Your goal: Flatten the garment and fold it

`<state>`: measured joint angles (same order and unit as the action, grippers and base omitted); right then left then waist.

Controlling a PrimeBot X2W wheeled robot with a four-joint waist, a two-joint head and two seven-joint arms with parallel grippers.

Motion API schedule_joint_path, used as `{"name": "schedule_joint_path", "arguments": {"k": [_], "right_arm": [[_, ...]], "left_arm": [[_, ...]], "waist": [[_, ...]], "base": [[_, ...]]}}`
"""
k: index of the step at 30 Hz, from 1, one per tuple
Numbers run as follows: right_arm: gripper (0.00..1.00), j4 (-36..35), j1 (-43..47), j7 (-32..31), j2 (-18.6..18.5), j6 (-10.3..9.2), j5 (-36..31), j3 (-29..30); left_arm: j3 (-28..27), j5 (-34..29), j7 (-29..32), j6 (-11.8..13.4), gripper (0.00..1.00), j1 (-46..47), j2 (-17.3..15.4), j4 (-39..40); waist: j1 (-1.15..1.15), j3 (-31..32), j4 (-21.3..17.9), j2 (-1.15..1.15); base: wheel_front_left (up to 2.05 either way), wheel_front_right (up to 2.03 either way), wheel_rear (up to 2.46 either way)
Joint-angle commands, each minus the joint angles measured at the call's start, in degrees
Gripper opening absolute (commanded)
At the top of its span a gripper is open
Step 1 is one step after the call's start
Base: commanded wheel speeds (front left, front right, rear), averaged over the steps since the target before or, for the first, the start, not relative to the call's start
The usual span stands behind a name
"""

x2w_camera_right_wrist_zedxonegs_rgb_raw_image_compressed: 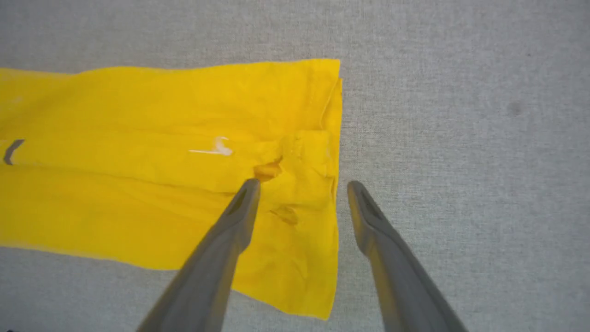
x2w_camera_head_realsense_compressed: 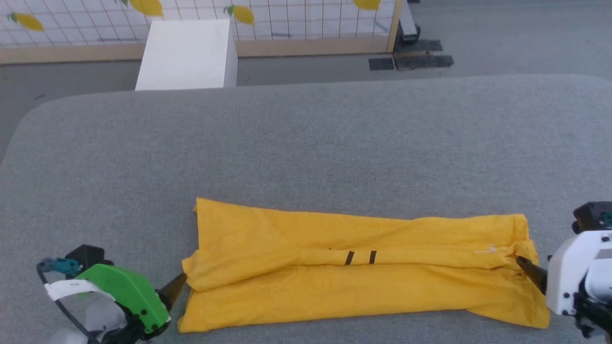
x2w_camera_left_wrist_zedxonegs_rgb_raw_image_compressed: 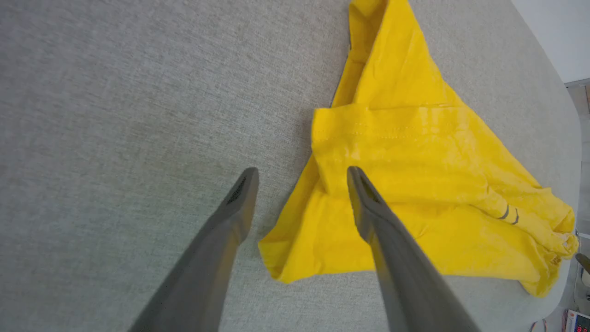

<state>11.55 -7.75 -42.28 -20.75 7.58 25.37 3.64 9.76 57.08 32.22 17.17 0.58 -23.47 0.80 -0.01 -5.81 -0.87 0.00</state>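
Shirt [x2w_camera_head_realsense_compressed: 363, 272], yellow, folded lengthwise into a long band, lies flat on near part of grey table [x2w_camera_head_realsense_compressed: 306, 143]. L gripper [x2w_camera_left_wrist_zedxonegs_rgb_raw_image_compressed: 302, 173] at shirt's left end, fingers spread, empty, one finger over cloth. R gripper [x2w_camera_right_wrist_zedxonegs_rgb_raw_image_compressed: 302, 184] at right end, spread, straddling the edge, empty. Two black stripes [x2w_camera_head_realsense_compressed: 361, 257] mid-fold.

Light is bright, even and diffuse, leaving only faint soft shadows under the edges of the garment [x2w_camera_head_realsense_compressed: 334, 267] on the grey table [x2w_camera_head_realsense_compressed: 306, 143]. The yellow cloth is heavily saturated, with pale glare patches in the left wrist view. Both wrist views bend toward their edges, and the near fingers [x2w_camera_left_wrist_zedxonegs_rgb_raw_image_compressed: 226, 230] blur at the bottom
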Motion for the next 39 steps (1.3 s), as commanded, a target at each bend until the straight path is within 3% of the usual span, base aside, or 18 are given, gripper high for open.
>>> {"name": "schedule_joint_path", "arguments": {"k": [1,3,5,10,15,17,26,36,37,38,39], "right_arm": [[1.00,-1.5,1.5,-1.1,-0.8,-0.09,1.1,0.4],[1.00,-5.1,3.3,-3.7,-2.0,-0.09,2.8,1.7],[1.00,-7.8,3.8,-4.8,-2.7,-0.09,3.9,3.9],[1.00,-9.3,1.7,-5.9,-4.1,-0.09,4.5,6.2],[1.00,-5.7,-0.3,-5.3,-5.5,-0.09,3.8,2.9],[1.00,-3.8,-0.9,-4.6,-4.9,-0.09,4.5,1.6],[1.00,5.6,-4.1,-0.8,-5.2,-0.09,6.9,-5.9],[1.00,10.2,-6.8,-2.1,-3.2,-0.09,10.8,-11.1],[0.74,10.2,-6.9,-2.6,-3.1,-0.09,11.5,-11.7],[0.17,10.2,-7.1,-2.9,-3.3,-0.09,11.6,-12.3],[0.00,10.1,-7.2,-3.2,-3.5,-0.09,11.9,-13.1]], "left_arm": [[-0.5,-0.2,0.3,0.6,1.00,-1.1,-1.0,0.5],[-1.1,-1.1,-0.4,1.0,1.00,-1.1,-1.9,2.3],[-1.9,-2.6,-3.2,-0.1,1.00,-0.4,-2.6,4.7],[-3.1,-13.7,-22.4,-6.7,1.00,3.6,-4.0,8.5],[-1.8,-23.3,-40.2,-9.5,1.00,6.2,-2.1,6.9],[-0.8,-26.1,-44.5,-9.9,1.00,7.0,-1.0,5.4],[-1.2,-33.9,-47.2,-10.4,1.00,9.3,6.0,3.2],[-5.2,-37.5,-47.2,-13.6,1.00,7.8,11.2,2.9],[-5.6,-37.7,-47.2,-14.0,1.00,7.7,11.5,2.7],[-5.8,-37.9,-47.2,-14.3,1.00,7.6,11.7,2.7],[-6.2,-38.2,-47.2,-14.6,1.00,7.5,12.1,2.6]], "waist": [[0.01,1.7,-0.7,0.00],[0.01,2.2,-0.9,0.00],[0.01,2.3,-1.1,0.00],[0.01,1.1,-1.2,0.00],[0.01,-0.6,0.1,0.00],[0.01,-1.3,0.8,0.00],[0.01,-4.5,2.5,0.00],[0.01,-5.0,2.6,0.00],[0.01,-5.0,2.6,0.00],[0.01,-5.0,2.6,0.00],[0.01,-4.9,2.6,0.00]], "base": [[0.00,0.00,0.00],[0.00,0.00,0.00],[0.00,0.00,0.00],[0.00,0.00,0.00],[0.00,0.00,0.00],[0.00,0.00,0.00],[0.00,0.00,0.00],[0.00,0.00,0.00],[0.00,0.00,0.00],[0.00,0.00,0.00],[0.00,0.00,0.00]]}}
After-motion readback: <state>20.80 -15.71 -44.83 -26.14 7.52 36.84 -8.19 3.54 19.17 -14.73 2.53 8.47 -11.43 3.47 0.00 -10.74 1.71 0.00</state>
